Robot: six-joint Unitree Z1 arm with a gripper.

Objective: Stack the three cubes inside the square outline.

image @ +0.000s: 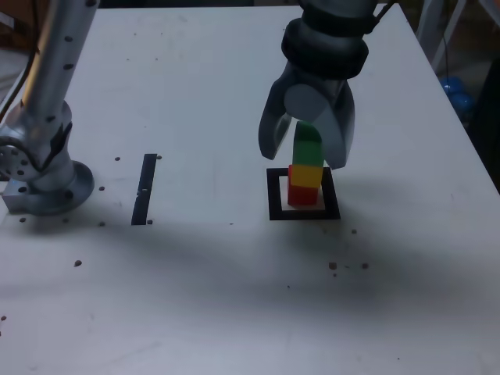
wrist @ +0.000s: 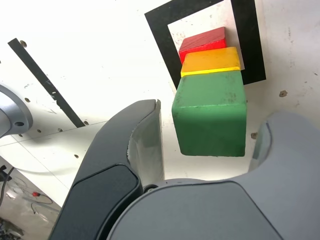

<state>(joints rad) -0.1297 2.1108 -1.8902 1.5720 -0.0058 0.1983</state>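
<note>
Green matte cube [wrist: 210, 112] sits between the two grey curved fingers [wrist: 135, 145] of the gripper [wrist: 207, 150], nearest the wrist camera; the wrist view shows a clear gap of white table on each side of it, so the fingers stand spread and touch no face of it. Directly beneath the green cube lies the yellow matte cube [wrist: 211, 61], and beneath that the orange-red matte cube [wrist: 202, 42], the three forming one upright column. The column stands within the white centre of the flat black square outline [wrist: 160, 45], with the frame visible around its base. Beyond the outline in that view, a narrow straight black strip [wrist: 47, 82] lies on the white tabletop [wrist: 100, 50], well apart from the square. The exterior view confirms the stack from the side: green cube [image: 308, 147] uppermost, yellow cube [image: 305, 175] in the middle, red cube [image: 303, 194] on the table inside the square outline [image: 273, 195]. It shows the gripper [image: 306, 152] pointing downward, its fingers straddling the green cube, a detail of height that the wrist view does not give. Both views show the arm's metal base [image: 43, 176] at the left, with the black strip [image: 145, 189] between base and outline, and dark specks scattered over the table [image: 234, 297].
</note>
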